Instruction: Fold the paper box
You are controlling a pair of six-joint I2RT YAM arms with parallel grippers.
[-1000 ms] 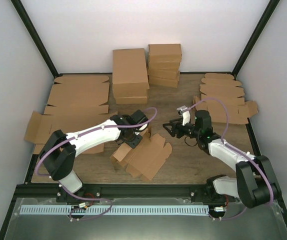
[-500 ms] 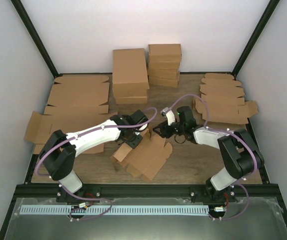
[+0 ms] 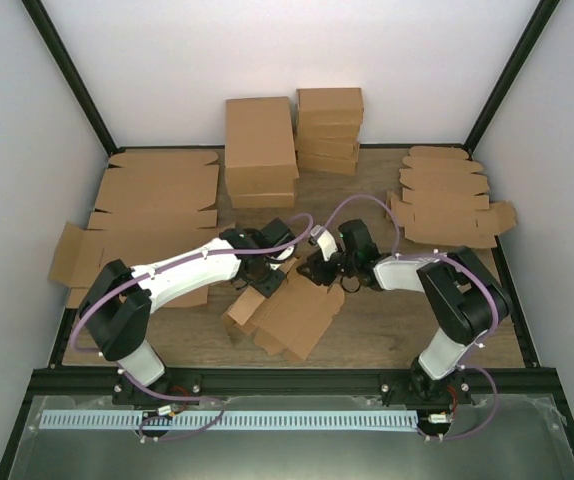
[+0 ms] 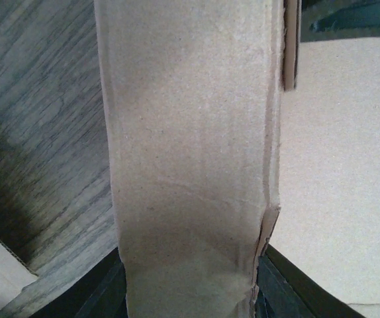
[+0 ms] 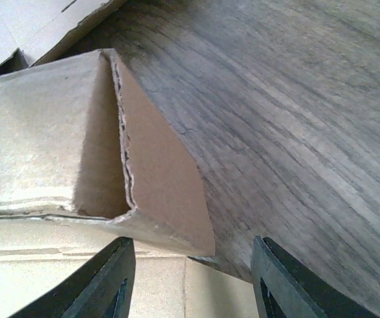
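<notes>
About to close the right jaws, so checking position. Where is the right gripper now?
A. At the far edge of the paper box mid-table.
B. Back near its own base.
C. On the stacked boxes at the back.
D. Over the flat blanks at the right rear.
A: the top view shows the right gripper at the paper box mid-table, and its wrist view shows a flap reaching between its open fingers.
</notes>
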